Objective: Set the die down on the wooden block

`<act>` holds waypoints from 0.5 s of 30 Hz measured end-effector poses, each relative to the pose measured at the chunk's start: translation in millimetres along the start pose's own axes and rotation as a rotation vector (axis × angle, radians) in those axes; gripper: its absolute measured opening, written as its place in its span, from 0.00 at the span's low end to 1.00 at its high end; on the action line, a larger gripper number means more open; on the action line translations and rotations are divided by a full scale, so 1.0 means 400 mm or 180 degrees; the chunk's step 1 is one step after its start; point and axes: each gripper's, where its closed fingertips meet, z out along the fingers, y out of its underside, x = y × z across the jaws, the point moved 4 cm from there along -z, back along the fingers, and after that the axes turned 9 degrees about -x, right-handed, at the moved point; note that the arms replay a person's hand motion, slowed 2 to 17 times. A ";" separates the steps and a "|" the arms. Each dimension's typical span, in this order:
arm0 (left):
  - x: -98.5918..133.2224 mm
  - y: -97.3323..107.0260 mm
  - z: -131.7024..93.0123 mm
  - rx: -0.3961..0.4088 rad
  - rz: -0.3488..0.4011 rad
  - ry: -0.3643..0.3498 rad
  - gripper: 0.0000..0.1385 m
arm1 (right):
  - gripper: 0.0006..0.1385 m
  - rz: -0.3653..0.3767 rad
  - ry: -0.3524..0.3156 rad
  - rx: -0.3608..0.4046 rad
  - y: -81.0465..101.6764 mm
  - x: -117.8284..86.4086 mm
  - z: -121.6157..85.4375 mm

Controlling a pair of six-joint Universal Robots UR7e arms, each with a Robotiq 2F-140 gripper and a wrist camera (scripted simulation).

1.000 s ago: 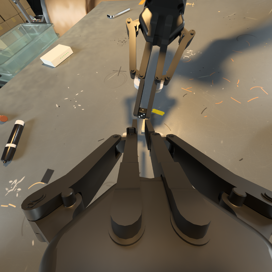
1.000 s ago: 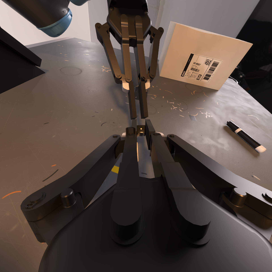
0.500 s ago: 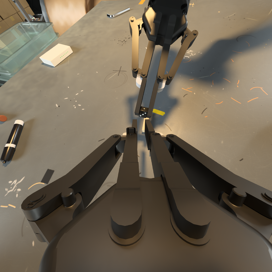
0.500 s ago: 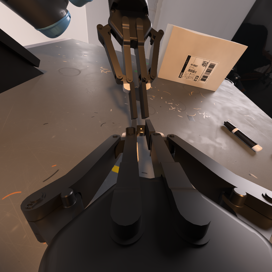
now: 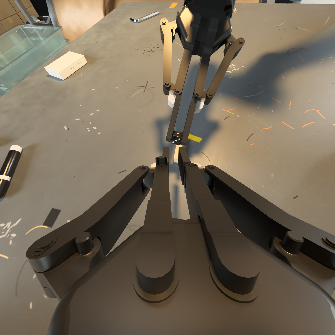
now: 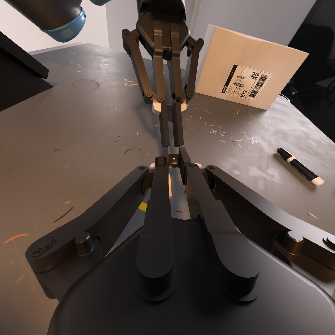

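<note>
Jaws on the right gripper (image 6: 174, 152) are clamped on the small black die with white pips (image 6: 173, 159), one finger on each side of it. The die is held off the scratched grey metal surface (image 5: 94, 154), at the very tips. Just under and beside it lies the pale wooden block (image 5: 176, 157), showing as a light strip. Honestly I can't tell if the die sits right over the block or a bit off it.

The left gripper (image 5: 173, 151) points straight at the right one, tips nearly meeting. Its jaws stand slightly apart with nothing between them; in the left wrist view the block only shows through that gap. So the left fingertips crowd the spot around the die.

A short strip of yellow tape (image 5: 194, 139) is stuck to the surface right next to the die. Farther out are a black marker with white bands (image 5: 9, 170), a white box with a row of green lights (image 5: 66, 65), a glass tank (image 5: 27, 47) at the edge and a silver hex key (image 5: 145, 17). On the other side stands a tan cardboard box with a printed label (image 6: 250, 67).
</note>
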 end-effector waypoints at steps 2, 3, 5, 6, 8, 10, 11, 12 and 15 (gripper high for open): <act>0.000 0.001 0.001 0.0004 0.0002 0.0015 0.11 | 0.11 -0.0014 -0.0013 -0.0024 0.001 -0.002 0.002; 0.000 0.002 0.003 0.0005 0.0002 0.0025 0.11 | 0.11 -0.0025 -0.0018 -0.0040 0.002 -0.003 0.003; 0.000 0.005 0.006 0.0003 0.0000 0.0051 0.11 | 0.11 -0.0052 -0.0036 -0.0087 0.005 -0.007 0.005; 0.000 0.007 0.008 -0.0001 -0.0004 0.0069 0.11 | 0.11 -0.0067 -0.0048 -0.0121 0.007 -0.009 0.007; 0.000 0.013 0.014 -0.0022 -0.0016 0.0124 0.11 | 0.11 -0.0097 -0.0069 -0.0204 0.012 -0.013 0.012; 0.003 0.020 0.022 -0.0055 -0.0035 0.0194 0.10 | 0.11 -0.0123 -0.0079 -0.0306 0.018 -0.017 0.017; 0.004 0.023 0.026 -0.0071 -0.0047 0.0225 0.10 | 0.11 -0.0134 -0.0079 -0.0361 0.022 -0.018 0.020; 0.004 0.026 0.030 -0.0083 -0.0058 0.0246 0.10 | 0.11 -0.0146 -0.0077 -0.0412 0.025 -0.019 0.022; 0.004 0.033 0.042 -0.0114 -0.0078 0.0283 0.10 | 0.11 -0.0179 -0.0074 -0.0539 0.031 -0.023 0.029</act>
